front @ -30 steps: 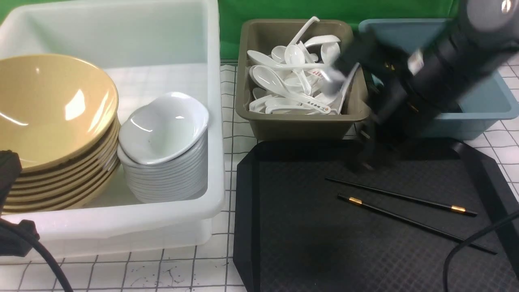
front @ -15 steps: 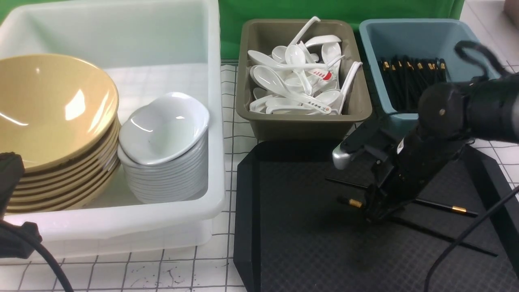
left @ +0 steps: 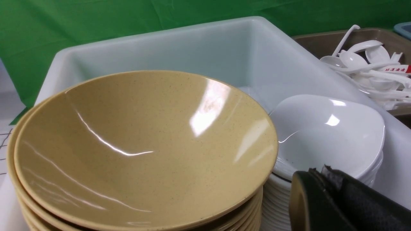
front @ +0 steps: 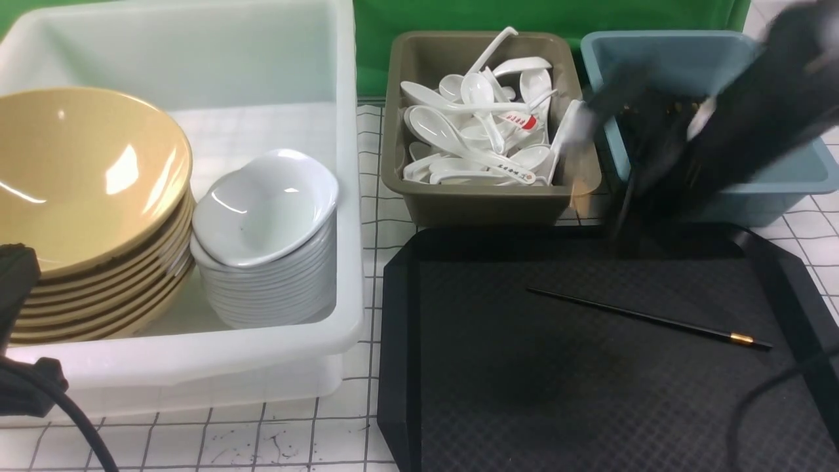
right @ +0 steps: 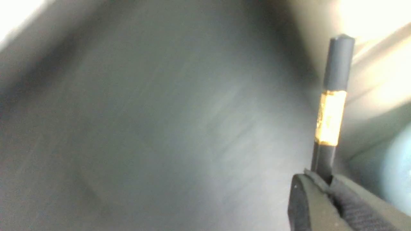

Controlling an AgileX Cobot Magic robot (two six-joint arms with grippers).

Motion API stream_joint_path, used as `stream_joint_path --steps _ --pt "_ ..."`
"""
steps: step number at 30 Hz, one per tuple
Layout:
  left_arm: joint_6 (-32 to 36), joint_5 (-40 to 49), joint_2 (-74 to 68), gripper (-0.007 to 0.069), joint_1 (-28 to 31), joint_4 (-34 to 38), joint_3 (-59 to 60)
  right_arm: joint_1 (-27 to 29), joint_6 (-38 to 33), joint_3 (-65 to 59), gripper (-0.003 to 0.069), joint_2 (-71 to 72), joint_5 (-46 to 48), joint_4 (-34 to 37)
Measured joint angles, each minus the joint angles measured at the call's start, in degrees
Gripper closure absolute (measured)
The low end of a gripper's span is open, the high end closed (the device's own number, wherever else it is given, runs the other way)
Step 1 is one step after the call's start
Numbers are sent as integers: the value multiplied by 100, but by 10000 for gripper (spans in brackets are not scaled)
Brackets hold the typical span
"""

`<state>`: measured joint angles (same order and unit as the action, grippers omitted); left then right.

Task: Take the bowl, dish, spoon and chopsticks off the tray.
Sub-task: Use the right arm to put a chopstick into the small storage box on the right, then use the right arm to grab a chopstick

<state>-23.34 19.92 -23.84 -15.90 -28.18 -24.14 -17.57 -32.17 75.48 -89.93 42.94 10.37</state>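
On the black tray lies one black chopstick with a gold band near its right end. My right gripper is shut on the other chopstick, whose gold band shows just past the fingertips. In the front view the right arm is a blur above the tray's far right corner, in front of the blue tub. A yellow bowl tops a stack in the white tub. Beside it sits a white dish on its own stack. My left gripper is shut and empty, beside these stacks.
A brown tub behind the tray holds several white spoons. The blue tub holds dark chopsticks, mostly hidden by the arm. A black cable crosses the tray's right front. The table has a white gridded cover.
My right gripper has shut on the nearer chopstick and lifted it off the tray, up and back toward the blue tub. The other chopstick and the left arm have not moved.
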Motion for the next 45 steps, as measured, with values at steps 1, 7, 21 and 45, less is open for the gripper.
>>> stream_joint_path --steps 1,7,21,45 --pt "0 0 0 636 0 -12 0 168 -9 79 580 145 -587 5" --pt "0 -5 0 636 0 -13 0 1096 395 557 563 -391 -2635 51" --pt "0 258 0 636 0 -34 1 1462 627 2084 300 -1494 1846 -404" --pt "0 83 0 636 0 9 6 943 351 -1049 370 -1463 1568 -706"
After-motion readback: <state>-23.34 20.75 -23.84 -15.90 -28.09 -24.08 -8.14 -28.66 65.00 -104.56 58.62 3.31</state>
